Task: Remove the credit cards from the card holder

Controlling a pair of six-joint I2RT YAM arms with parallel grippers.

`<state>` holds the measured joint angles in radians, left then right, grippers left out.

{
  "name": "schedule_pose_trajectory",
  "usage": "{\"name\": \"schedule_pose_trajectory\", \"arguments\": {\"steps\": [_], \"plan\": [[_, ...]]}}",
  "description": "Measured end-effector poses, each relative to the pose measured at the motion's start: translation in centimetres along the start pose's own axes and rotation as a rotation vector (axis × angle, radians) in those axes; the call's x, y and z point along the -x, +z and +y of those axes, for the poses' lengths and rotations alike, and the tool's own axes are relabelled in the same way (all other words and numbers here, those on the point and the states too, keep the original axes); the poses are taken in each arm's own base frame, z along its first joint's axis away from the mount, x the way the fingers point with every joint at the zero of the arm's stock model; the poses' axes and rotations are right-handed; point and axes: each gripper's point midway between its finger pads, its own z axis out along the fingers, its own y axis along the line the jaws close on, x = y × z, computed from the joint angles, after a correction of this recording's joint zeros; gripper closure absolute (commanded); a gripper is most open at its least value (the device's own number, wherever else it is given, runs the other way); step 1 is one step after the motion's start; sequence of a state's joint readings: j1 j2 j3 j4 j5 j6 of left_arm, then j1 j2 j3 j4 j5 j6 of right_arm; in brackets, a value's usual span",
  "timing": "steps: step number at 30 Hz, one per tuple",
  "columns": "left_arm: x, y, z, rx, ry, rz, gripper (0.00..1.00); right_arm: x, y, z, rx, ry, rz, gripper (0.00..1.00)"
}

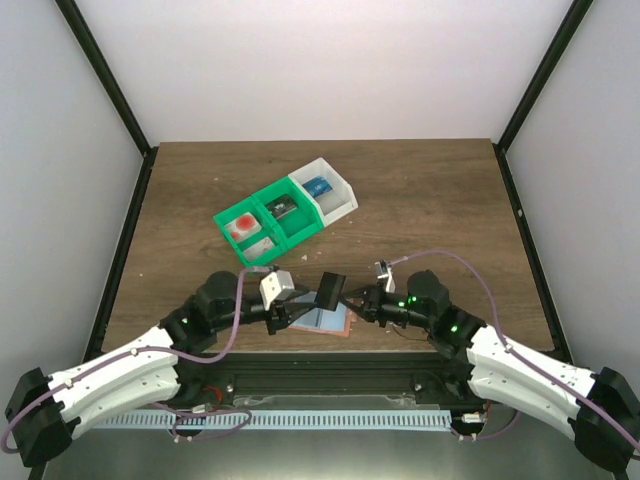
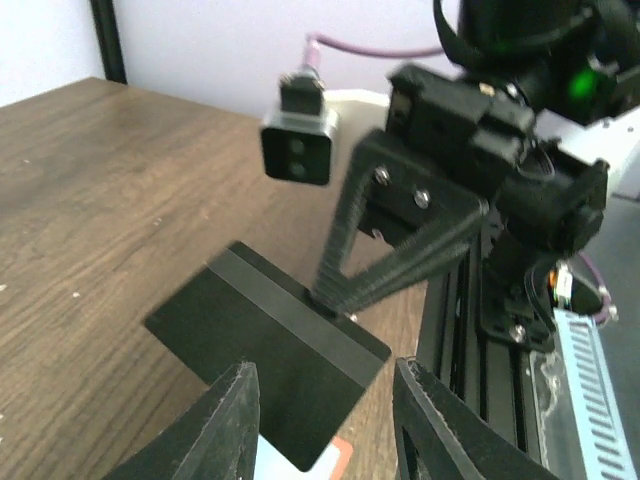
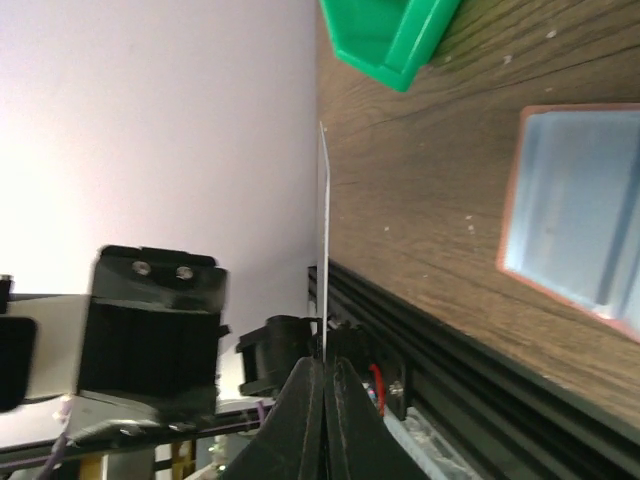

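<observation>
R claw (image 1: 352, 296) pinches a dark card (image 1: 328, 288) just above the card holder (image 1: 343, 326). L claw (image 2: 325, 368) is spread, also above it.

Across the wood-grain table (image 1: 430, 190) from me, a green-and-white bin (image 1: 298, 232) sits at an angle. Its four compartments hold a red block (image 1: 243, 224), a pale block, a black block (image 1: 283, 207) and a blue block (image 1: 320, 186). A pale wall (image 1: 300, 60) stands behind.
</observation>
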<state>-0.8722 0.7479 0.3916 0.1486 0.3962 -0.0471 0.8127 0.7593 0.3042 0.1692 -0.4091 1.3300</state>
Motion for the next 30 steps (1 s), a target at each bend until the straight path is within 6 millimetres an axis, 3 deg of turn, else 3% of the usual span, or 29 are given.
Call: {"name": "schedule_pose_trajectory", "arguments": {"steps": [6,13,20,27,30], "plan": [[-1.3,0.9,-1.8,-0.033,0.153,0.08,0.55,-0.3,-0.1,1.4,0.081,0.073,0.023,1.0],[-1.8,1.6,-2.9,-0.037,0.289,0.108,0.53,-0.5,-0.3,1.2,0.119,0.144,0.035,1.0],[-3.4,2.2,-2.1,0.021,0.365,0.176,0.53,-0.6,-0.6,1.7,0.144,0.162,0.041,0.99],[-3.5,2.7,-1.4,0.103,0.458,0.201,0.54,-0.6,-0.5,1.8,0.153,0.169,0.051,0.99],[-3.2,2.8,-1.4,0.126,0.49,0.195,0.6,-0.8,-0.5,1.8,0.156,0.171,0.063,1.0]]}}
